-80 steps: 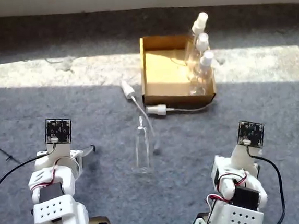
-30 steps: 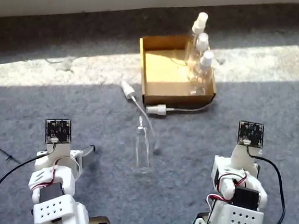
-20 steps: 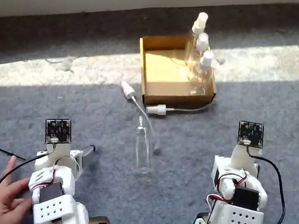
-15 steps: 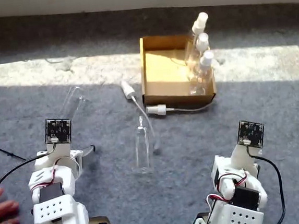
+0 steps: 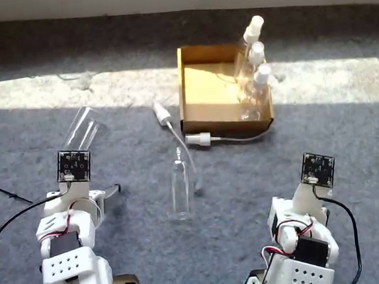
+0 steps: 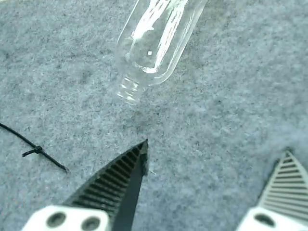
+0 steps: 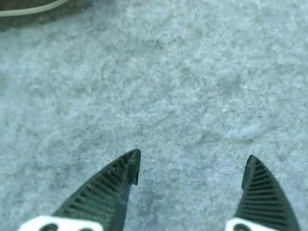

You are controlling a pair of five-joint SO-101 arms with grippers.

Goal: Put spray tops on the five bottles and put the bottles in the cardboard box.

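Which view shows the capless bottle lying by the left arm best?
The left wrist view: the bottle sits close ahead of the open fingers, its bare threaded neck plain. The high view shows it small, on the carpet beyond that arm. The right wrist view faces carpet elsewhere.

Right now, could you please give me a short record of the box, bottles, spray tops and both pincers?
cardboard box: on the carpet, top open
capped bottles: three, standing in the box along one wall
uncapped bottles: two; one mid-carpet, one lying ahead of the left pincer
loose spray tops: two, outside the box
left pincer: open, empty
right pincer: open, empty
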